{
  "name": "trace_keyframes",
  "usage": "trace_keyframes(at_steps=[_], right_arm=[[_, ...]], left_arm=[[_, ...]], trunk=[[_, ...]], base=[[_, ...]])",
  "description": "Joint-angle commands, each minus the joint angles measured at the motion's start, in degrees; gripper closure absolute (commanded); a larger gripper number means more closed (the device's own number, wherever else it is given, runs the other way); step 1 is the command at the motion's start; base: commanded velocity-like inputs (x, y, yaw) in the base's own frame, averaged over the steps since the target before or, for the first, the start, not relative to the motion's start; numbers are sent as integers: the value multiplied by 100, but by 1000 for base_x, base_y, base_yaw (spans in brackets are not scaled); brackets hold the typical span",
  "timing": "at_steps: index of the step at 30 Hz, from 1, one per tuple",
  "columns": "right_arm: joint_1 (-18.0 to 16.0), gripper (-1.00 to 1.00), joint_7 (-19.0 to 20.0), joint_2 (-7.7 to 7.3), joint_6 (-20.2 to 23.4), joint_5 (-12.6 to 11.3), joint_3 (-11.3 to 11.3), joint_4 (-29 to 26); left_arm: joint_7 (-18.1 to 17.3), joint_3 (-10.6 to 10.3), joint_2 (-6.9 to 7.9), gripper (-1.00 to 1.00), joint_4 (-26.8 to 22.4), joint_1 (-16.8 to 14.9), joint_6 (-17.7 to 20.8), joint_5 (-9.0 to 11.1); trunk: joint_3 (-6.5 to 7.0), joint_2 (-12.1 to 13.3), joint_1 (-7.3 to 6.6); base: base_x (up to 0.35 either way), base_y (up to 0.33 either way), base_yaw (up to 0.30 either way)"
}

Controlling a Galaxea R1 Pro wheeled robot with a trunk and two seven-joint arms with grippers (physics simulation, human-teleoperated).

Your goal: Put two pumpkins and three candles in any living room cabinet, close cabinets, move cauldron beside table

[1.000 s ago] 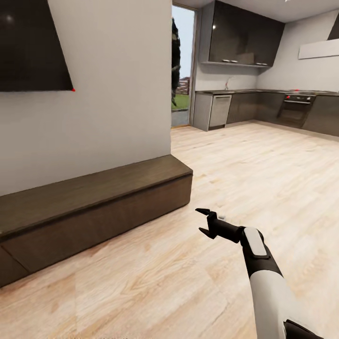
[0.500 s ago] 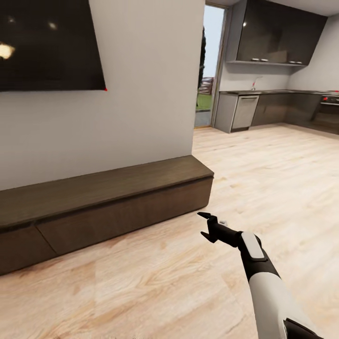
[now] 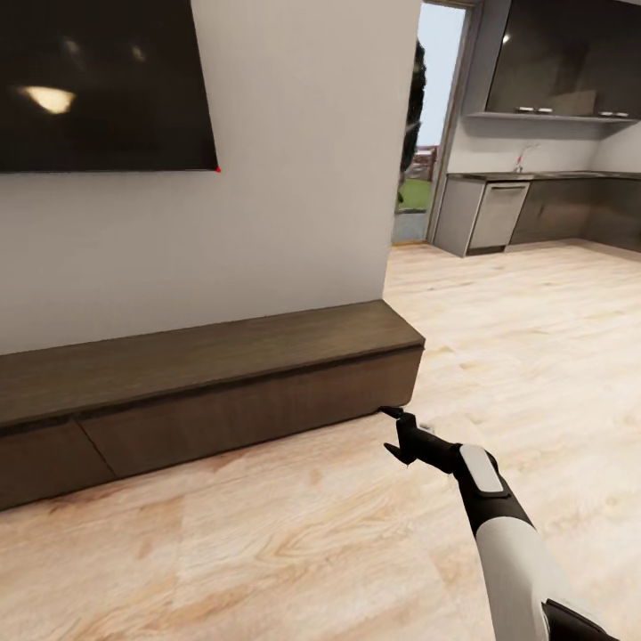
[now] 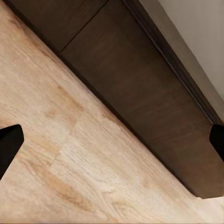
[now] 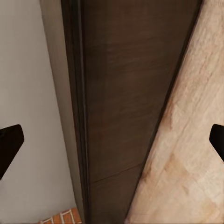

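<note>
Dark-brown wood: the long, low cabinet (image 3: pixel 214 374) runs along the foot of the grey wall (image 3: pixel 294 178), its drawer fronts flush and shut. A black screen (image 3: pixel 98 85) hangs on the wall above it. Pale wood floor (image 3: pixel 312 534) spreads in front and on into the kitchen (dark glossy cupboards (image 3: pixel 570 53) and a counter (image 3: pixel 543 176) at the far right).

Right gripper (image 3: pixel 392 432): held out low over the floor, just off the cabinet's right end, fingers spread wide, nothing between them. Right wrist view: both black fingertips (image 5: pixel 9 144) at the frame edges, the cabinet front (image 5: pixel 126 93) between them.

Left gripper (image 4: pixel 112 140): fingertips (image 4: pixel 8 144) also far apart at the frame edges, empty, facing the cabinet's front (image 4: pixel 135 88) and the floor (image 4: pixel 70 177).
</note>
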Motion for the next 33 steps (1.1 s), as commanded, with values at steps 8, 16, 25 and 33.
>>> trace_keyframes(at_steps=[8,16,25,33], right_arm=[[80,-100,1769,-3,-1466,-344,-11,983],[88,-100,3005,37,-2643,-383,33,1679],[90,-100,3582,90,-2978,-352,43,2024],[82,-100,3598,193,-3395,-328,65,2532]], left_arm=[[-25,84,-14,-100,100,2,-88,55],[-30,108,-16,-100,212,3,-133,60],[-30,210,-16,-100,275,6,-133,71],[-31,239,-16,-100,382,8,-133,71]], trunk=[[-4,-2,2],[-4,-2,2],[-4,-2,2],[-4,-2,2]], base=[[255,-230,9],[303,-132,1],[292,136,0],[225,250,0]])
